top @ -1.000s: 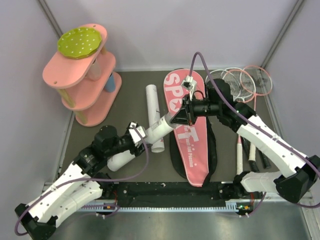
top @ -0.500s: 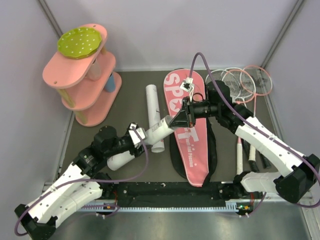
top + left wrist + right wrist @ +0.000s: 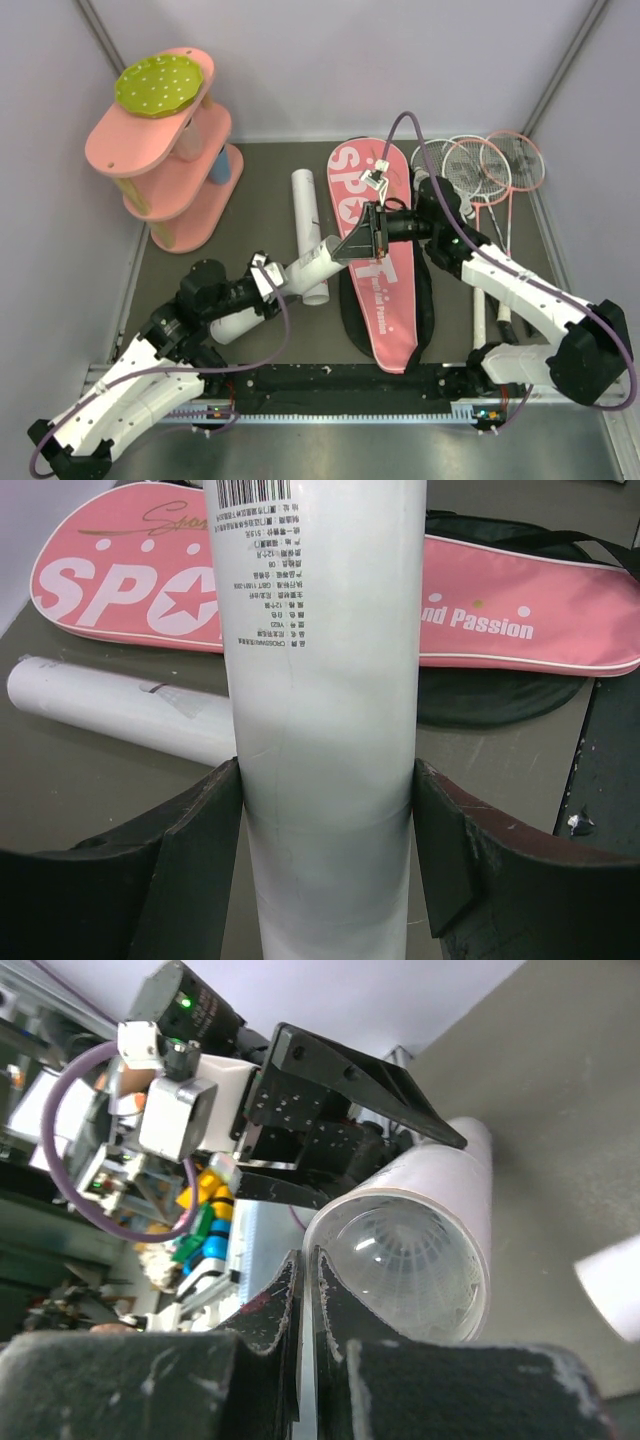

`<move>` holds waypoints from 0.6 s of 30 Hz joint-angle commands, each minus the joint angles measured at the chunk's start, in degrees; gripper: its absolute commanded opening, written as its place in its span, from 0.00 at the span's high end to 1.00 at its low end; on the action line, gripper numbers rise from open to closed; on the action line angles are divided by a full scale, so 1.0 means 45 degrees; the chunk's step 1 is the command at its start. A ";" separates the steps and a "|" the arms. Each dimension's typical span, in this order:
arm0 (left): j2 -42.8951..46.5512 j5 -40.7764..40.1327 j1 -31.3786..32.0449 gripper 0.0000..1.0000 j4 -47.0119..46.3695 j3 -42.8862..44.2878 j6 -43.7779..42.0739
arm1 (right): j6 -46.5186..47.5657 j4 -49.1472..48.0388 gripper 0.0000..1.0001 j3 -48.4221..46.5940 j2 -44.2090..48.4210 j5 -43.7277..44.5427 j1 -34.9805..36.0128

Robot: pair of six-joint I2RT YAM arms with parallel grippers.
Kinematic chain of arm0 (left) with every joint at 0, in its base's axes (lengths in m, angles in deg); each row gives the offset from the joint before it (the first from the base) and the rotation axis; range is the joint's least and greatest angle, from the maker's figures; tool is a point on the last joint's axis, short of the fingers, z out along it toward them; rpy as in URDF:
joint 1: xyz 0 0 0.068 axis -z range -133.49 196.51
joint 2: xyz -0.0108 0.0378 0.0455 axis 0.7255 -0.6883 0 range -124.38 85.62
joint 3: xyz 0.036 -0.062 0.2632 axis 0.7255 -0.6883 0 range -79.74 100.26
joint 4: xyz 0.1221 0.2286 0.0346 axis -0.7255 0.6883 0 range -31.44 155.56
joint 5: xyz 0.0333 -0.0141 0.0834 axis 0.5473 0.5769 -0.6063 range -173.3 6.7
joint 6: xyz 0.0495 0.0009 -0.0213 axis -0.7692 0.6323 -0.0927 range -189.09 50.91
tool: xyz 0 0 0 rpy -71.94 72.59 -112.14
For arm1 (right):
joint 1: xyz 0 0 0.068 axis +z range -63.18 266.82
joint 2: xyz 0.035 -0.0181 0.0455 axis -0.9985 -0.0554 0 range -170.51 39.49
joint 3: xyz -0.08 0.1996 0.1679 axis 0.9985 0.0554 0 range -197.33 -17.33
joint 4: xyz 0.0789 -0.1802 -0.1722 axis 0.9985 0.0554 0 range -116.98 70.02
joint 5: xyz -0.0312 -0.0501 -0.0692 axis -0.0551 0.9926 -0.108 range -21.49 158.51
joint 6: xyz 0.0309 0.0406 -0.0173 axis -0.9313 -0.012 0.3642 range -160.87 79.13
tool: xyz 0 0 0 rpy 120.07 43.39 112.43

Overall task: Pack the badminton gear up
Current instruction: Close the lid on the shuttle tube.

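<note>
**Tube raised and aimed at the bag**
Your left gripper pinches the tube around its middle, which leaves the capped end free beside the bag lying pink side up on the worktop. Your right gripper is pressed together and empty, its tip at that cap, likely to steady it. The second tube and rackets lie unpacked.

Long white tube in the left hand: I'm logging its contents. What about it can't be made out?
- Contents: right wrist view, the cloudy cap on the long white tube blurs whatever is inside.
- Far end: left wrist view, cut by the top edge; top view, covered by the right hand.
- Near end: left wrist view, cut by the bottom edge.
</note>
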 commanded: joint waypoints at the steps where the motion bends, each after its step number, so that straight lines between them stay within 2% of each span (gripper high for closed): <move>1: 0.0712 0.1056 0.0064 1.00 -0.2457 -0.0160 -0.0065 | -0.3936 -0.5260 1.00 0.1395 -0.0578 -0.1133 0.0216; 3: 0.1120 0.1271 0.0064 1.00 -0.2769 -0.0297 -0.0065 | -0.5883 -0.8025 1.00 0.1828 -0.1027 -0.1193 0.0236; 6: 0.1454 0.1447 0.0044 1.00 -0.2927 -0.0415 -0.0103 | -0.7531 -1.0205 1.00 0.2338 -0.1806 -0.1251 0.0372; 9: 0.1650 0.1623 0.0064 1.00 -0.2986 -0.0493 -0.0123 | -0.6800 -0.9123 1.00 0.2144 -0.2179 -0.1310 0.0685; 10: 0.1650 0.1643 0.0045 1.00 -0.2986 -0.0493 -0.0124 | -0.6331 -0.7686 1.00 0.1853 -0.2181 -0.1329 0.0898; 13: 0.1592 0.1701 0.0064 1.00 -0.2927 -0.0474 -0.0182 | -0.4571 -0.5161 1.00 0.1383 -0.2180 -0.1154 0.1094; 18: 0.1689 0.1721 0.0064 1.00 -0.2947 -0.0454 -0.0143 | -0.4762 -0.5580 1.00 0.1518 -0.2551 -0.1057 0.1310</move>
